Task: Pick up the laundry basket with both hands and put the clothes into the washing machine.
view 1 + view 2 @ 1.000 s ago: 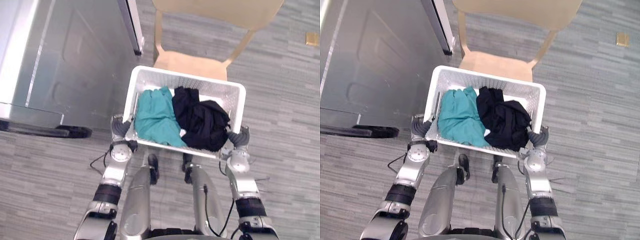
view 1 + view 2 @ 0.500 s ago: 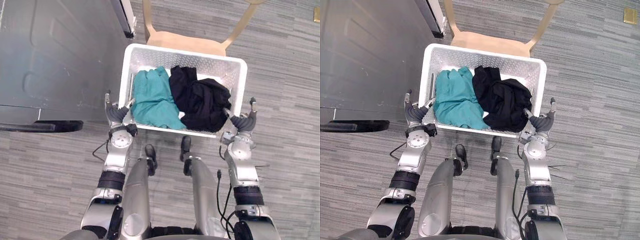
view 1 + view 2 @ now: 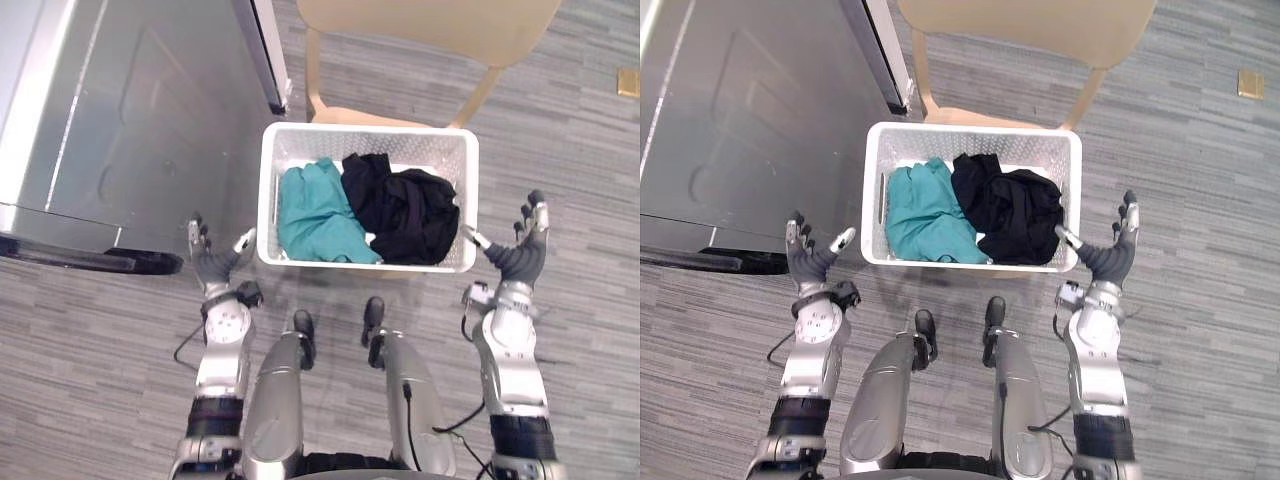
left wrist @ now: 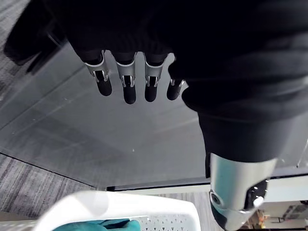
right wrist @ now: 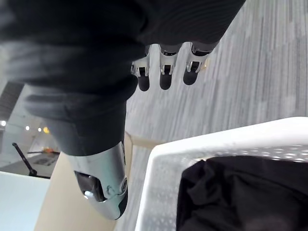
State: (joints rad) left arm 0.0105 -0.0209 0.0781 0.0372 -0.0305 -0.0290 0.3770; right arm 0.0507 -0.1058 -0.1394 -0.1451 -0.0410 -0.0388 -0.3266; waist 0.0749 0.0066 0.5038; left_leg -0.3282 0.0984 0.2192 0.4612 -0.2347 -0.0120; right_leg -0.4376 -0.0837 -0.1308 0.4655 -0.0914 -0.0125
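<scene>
As it looks now, basket (image 3: 420, 267): not held.
Left hand (image 3: 212, 268): fingers apart, beside it.
Right hand (image 3: 520, 260): fingers apart, beside it.
Clothes (image 3: 400, 215): not in washer (image 3: 130, 130).

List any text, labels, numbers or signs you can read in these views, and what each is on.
None readable.
laundry basket: plain white, no label showing.
washing machine: plain grey panel, no print visible.
teal cloth and black cloth: no tags or print showing.
chair: plain.
small tan square on the floor: too small to tell if it carries print.
</scene>
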